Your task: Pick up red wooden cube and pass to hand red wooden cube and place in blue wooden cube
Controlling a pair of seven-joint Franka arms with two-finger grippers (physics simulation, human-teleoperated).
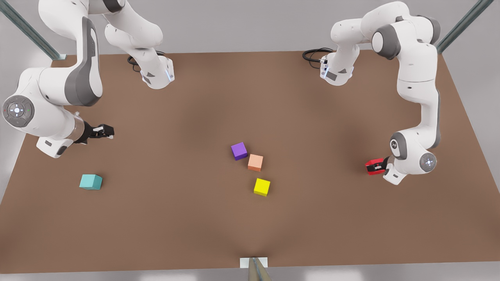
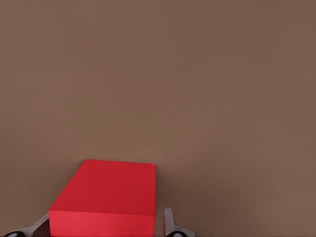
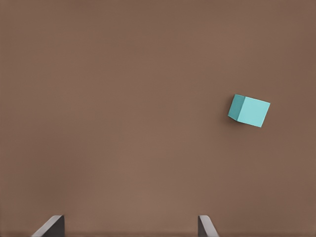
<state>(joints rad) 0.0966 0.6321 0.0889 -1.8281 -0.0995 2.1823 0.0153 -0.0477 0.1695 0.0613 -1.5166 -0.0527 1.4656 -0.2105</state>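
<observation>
You are looking at a flat brown tabletop (image 1: 187, 218) under a pale grey backdrop, with a white and grey robot arm at each far corner.

Take the salmon-orange cube (image 1: 255, 162) near the table's middle as your landmark. A small purple cube (image 1: 239, 150) sits just beside it on the far side, toward the front view's left. A small yellow cube (image 1: 261, 187) sits close to it on the near side.

Well away from the salmon-orange cube, toward the front view's right, your left gripper (image 1: 374, 167) hangs above the table. Its fingers are open around the small bright red wooden cube (image 1: 374, 164). In the left wrist view, the red cube (image 2: 106, 197) sits between the two pale fingertips (image 2: 169, 223), with bare table beyond it.

Well away from the salmon-orange cube, toward the front view's left, your right gripper (image 1: 107, 132) hangs above the table, pointing toward the middle. Its fingers are spread wide and hold nothing; the right wrist view shows both fingertips (image 3: 52, 226) set far apart.

The small teal wooden cube (image 1: 91, 182) rests on the table near the right gripper, on the side closer to the front camera. The right wrist view shows it (image 3: 249, 110) alone on the brown surface.
</observation>
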